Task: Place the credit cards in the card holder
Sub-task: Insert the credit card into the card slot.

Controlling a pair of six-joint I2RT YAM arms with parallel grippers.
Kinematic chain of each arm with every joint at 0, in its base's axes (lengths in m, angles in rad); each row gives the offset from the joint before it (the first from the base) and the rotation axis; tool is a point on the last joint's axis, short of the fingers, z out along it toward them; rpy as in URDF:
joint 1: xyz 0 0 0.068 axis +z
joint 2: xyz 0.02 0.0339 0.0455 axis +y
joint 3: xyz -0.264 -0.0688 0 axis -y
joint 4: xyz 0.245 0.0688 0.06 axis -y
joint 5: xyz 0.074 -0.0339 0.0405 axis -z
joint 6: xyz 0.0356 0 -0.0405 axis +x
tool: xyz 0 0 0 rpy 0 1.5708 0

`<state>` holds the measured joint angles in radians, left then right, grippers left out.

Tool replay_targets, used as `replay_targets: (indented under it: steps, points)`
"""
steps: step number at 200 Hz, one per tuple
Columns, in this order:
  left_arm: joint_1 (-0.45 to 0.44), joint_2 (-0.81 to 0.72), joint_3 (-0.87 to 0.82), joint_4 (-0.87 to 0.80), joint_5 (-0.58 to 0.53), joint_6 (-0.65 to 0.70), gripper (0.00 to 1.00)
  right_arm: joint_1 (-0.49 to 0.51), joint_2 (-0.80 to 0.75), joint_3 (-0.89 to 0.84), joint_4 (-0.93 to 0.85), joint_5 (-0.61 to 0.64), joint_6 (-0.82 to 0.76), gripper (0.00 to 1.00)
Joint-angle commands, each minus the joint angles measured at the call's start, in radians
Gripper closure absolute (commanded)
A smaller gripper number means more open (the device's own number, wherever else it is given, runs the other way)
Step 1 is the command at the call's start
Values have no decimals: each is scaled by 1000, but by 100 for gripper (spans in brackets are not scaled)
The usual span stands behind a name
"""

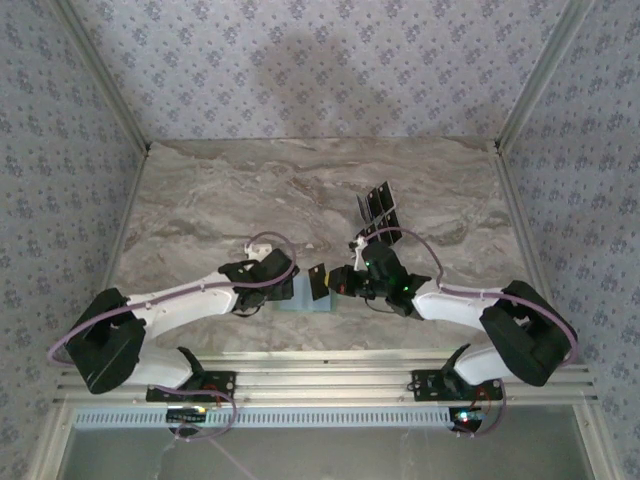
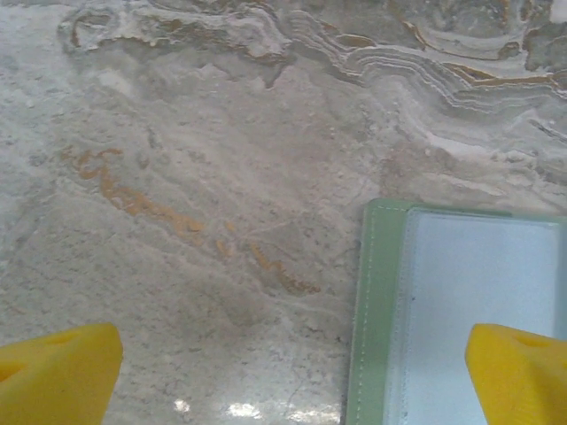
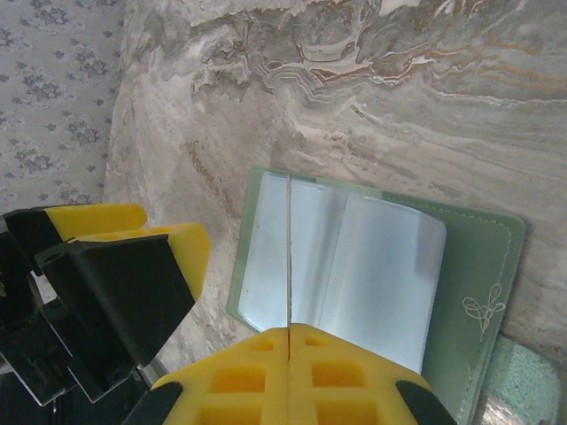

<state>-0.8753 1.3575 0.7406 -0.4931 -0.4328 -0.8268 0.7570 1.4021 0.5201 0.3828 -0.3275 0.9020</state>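
Card point(image 1: 319, 283) pinched over the open wallet point(image 3: 474, 266).
My right gripper point(image 3: 290, 345) is closed tight on that card, edge-on to its camera; the left gripper point(image 2: 288, 372) gapes fully, holding nothing, one finger point(image 2: 518, 372) over the wallet's corner; wallet lies on the table point(image 1: 210, 190) between them; spare cards point(image 1: 381, 208) sit behind.

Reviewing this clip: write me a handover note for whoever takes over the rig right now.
Left gripper: open, low over the edge of the wallet, holding nothing.
Right gripper: shut on one black card, held edge-on above the open wallet.
Other cards: standing in a rack beyond the wallet.
Done: wallet open, one card in the grip; no card seen in the sleeves.
Left: slide this card in, then the rest.
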Motion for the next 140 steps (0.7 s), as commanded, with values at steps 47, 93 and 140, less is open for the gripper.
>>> replay_targets:
  steps: [47, 93, 140]
  points:
    - [-2, 90, -18, -5, -11, 26, 0, 57, 14, -24, 61, 90, 54, 100]
    - [-4, 95, -54, -54, -30, -29, 1, 80, 10, -55, 94, 147, 94, 100]
    - [-10, 94, -94, -57, -24, -80, 2, 94, 11, -56, 97, 175, 104, 100]
